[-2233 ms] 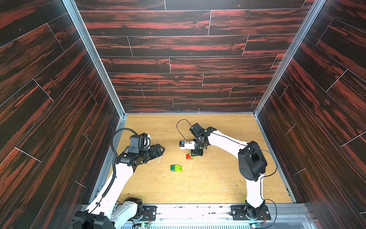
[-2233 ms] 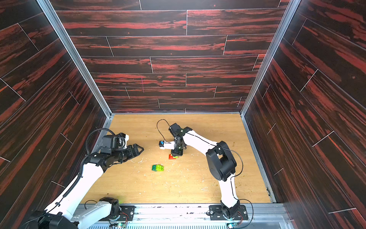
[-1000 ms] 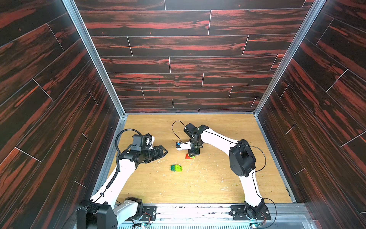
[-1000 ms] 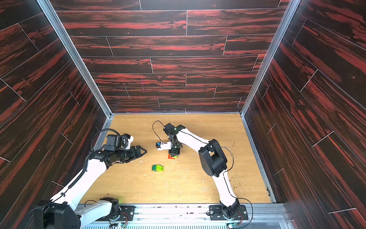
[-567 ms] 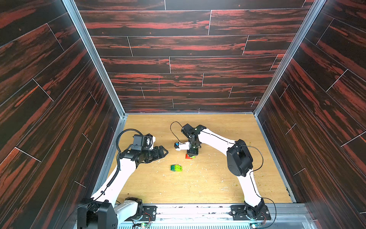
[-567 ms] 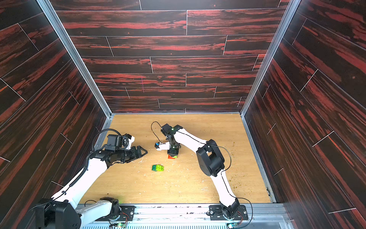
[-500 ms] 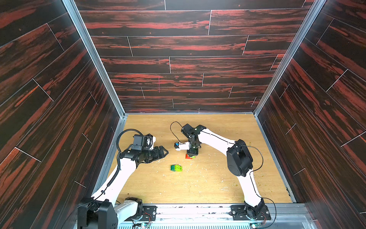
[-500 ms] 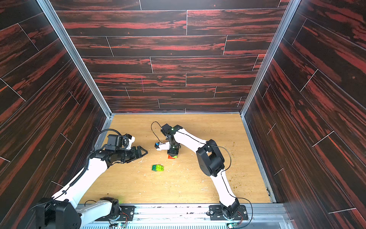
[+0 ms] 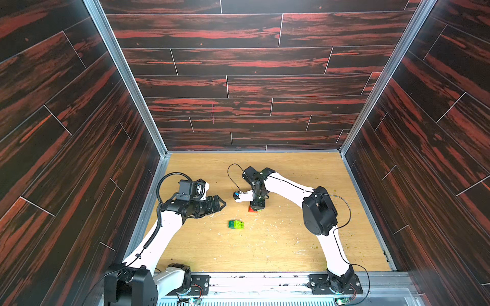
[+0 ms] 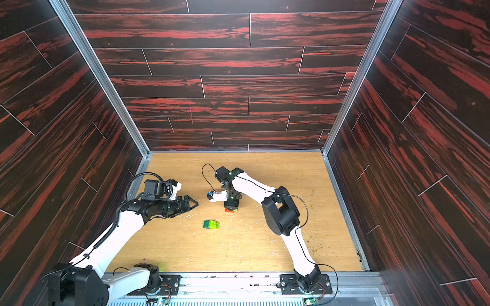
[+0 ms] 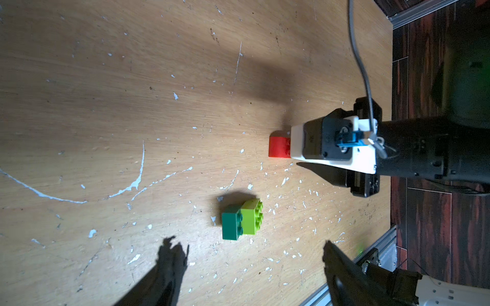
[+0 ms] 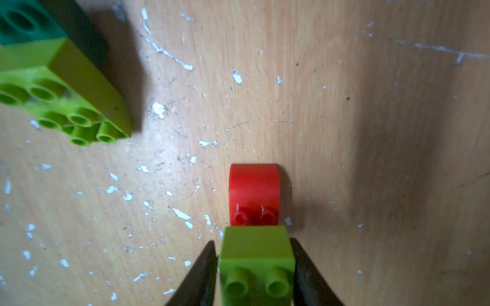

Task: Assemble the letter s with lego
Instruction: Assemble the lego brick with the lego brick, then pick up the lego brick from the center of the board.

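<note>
- The right claw (image 9: 256, 208) points straight down at the middle of the light wooden desk (image 9: 267, 251), which is scuffed with white flecks
- A small lime green studded plastic brick (image 12: 256, 249) sits between its two dark fingers (image 12: 201, 270)
- In the right wrist view each finger lies close along one side of that brick; I cannot tell whether they are pressing it or have let it go
- A small red plastic brick with a rounded end and two studs (image 12: 254, 189) lies on the desk right under this claw
- The lime green brick's edge meets the red one just behind those two studs; it cannot be told whether the two are locked together
- A cluster of a dark green brick (image 11: 231, 222) joined to lime green brick (image 11: 252, 216) lies loose on the desk, near the red brick but apart from it, on the side toward the arm bases, and neither claw touches it
- The left claw (image 9: 221, 205) hovers released over the desk, its fingers spread wide with nothing between them; it is aimed toward the bricks and is clear of all of them
- The letter s is not yet whole: the bricks lie in two separate groups
</note>
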`<state>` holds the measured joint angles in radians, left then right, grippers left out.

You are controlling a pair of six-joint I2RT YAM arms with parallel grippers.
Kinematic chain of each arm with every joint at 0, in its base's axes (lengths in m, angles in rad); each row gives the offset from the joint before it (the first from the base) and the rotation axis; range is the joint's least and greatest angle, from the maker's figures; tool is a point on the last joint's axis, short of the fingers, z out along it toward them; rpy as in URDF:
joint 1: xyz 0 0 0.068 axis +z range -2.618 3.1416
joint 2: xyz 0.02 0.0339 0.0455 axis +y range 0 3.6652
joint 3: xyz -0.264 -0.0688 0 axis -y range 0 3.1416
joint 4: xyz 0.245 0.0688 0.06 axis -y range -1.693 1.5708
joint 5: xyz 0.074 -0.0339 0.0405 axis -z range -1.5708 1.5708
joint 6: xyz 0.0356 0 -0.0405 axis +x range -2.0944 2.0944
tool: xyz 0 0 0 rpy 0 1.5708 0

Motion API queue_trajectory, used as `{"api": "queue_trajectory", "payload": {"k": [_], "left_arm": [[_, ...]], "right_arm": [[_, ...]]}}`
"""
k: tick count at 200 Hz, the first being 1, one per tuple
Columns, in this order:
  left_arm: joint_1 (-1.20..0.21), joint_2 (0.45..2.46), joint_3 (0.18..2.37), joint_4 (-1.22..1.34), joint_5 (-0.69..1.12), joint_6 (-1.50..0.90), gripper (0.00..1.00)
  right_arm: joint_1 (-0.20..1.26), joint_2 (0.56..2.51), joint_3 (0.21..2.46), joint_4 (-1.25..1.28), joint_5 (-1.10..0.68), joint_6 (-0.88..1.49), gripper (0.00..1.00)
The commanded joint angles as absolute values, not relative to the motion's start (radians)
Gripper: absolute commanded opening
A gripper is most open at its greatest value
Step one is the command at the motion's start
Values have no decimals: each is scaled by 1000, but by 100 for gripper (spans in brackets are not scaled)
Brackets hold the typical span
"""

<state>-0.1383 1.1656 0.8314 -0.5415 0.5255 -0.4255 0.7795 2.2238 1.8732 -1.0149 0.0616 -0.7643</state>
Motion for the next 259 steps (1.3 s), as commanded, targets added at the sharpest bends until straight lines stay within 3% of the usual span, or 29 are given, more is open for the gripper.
{"api": "queue_trajectory", "payload": {"k": [1,17,57,156,259], "left_arm": [[-133,1166,841,-604,538,-405,84],[-133,1162,836,-614,539,-403,83],[-134,1139,783,-633,564,-404,80],[-289,1147,642,-390,477,-573,74],[-353,1333,615,-261,448,-589,51]], "right_arm": [[791,2228,1905,-1027,62,-766,53],[793,2205,1925,-1018,69,-765,59],[791,2100,1893,-963,53,-760,64],[715,1553,1307,-500,-27,-557,68],[604,1300,959,-298,-144,-346,73]]}}
